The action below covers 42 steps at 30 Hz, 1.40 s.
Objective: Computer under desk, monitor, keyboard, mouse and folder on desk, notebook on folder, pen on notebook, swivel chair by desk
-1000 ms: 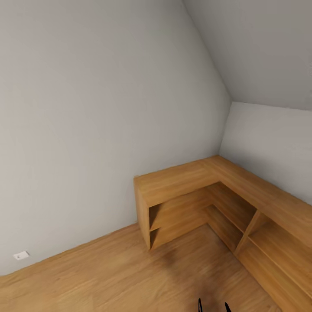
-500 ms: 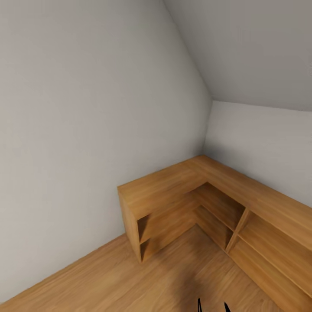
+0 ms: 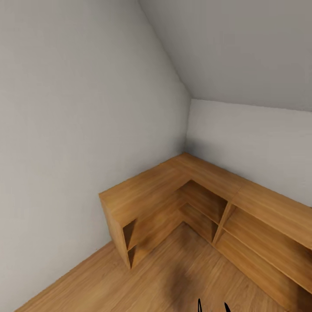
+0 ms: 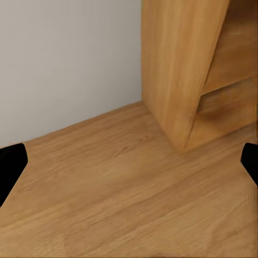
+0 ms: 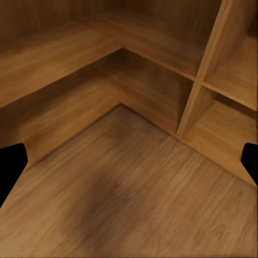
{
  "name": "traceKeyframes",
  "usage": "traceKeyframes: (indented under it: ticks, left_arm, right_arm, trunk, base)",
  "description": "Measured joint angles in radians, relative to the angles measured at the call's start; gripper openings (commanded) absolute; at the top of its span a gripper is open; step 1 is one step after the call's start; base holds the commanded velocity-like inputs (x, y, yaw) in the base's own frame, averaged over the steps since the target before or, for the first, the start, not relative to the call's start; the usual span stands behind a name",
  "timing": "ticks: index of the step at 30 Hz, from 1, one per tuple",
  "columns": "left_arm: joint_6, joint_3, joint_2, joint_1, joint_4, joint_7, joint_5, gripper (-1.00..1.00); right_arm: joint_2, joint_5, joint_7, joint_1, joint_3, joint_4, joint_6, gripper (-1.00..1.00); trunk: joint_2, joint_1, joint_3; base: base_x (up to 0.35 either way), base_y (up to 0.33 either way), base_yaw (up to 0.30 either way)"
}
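Head view: a low L-shaped wooden shelf unit [image 3: 182,190] stands in the corner where a white wall [image 3: 73,130] meets a second wall under a sloped ceiling [image 3: 242,52]. Its top is bare wood. Open compartments face the room, split by one horizontal shelf on the near run and an upright divider on the far run. The wood floor [image 3: 173,277] runs up to the shelf's foot, with a dark shadow patch on it just in front of the inner corner. Two thin black tips [image 3: 212,307] rise from the lower edge of the view, near that shadow; which arm they belong to cannot be told.

Left wrist view: the left gripper [image 4: 129,166] has its fingers wide apart, one dark fingertip [image 4: 9,164] at each side edge, nothing between them. It faces the floor at the shelf's end panel [image 4: 177,70], which meets the wall.

Right wrist view: the right gripper [image 5: 129,166] is likewise spread and empty, fingertips [image 5: 9,164] at the edges, facing the shelf's inner corner and divider [image 5: 207,70].

None of the desk items are near either gripper; the frames give the bedroom corner alone.
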Motion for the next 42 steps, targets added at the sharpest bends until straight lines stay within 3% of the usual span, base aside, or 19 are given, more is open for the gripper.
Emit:
traceKeyframes:
  ticks: [9,32,42]
  left_arm:
    - [0.000,-0.001,-0.001,0.000,0.000,0.000,0.000,1.00]
    - [0.000,-0.001,0.000,0.000,0.000,0.000,0.000,1.00]
    - [0.000,-0.001,0.000,0.000,0.000,0.000,0.000,1.00]
  right_arm:
    - [0.000,-0.001,0.000,0.000,0.000,-0.005,0.065,1.00]
    - [0.000,-0.001,0.000,0.000,0.000,-0.006,0.074,1.00]
    - [0.001,-0.001,0.000,0.000,0.000,-0.006,0.075,1.00]
  trunk:
    - [0.000,0.000,-0.004]
    - [0.000,0.000,-0.016]
    - [0.000,0.000,-0.027]
  base:
    - [0.193,0.126,-0.296]
    - [0.008,0.005,-0.286]
    - [0.173,0.143,-0.225]
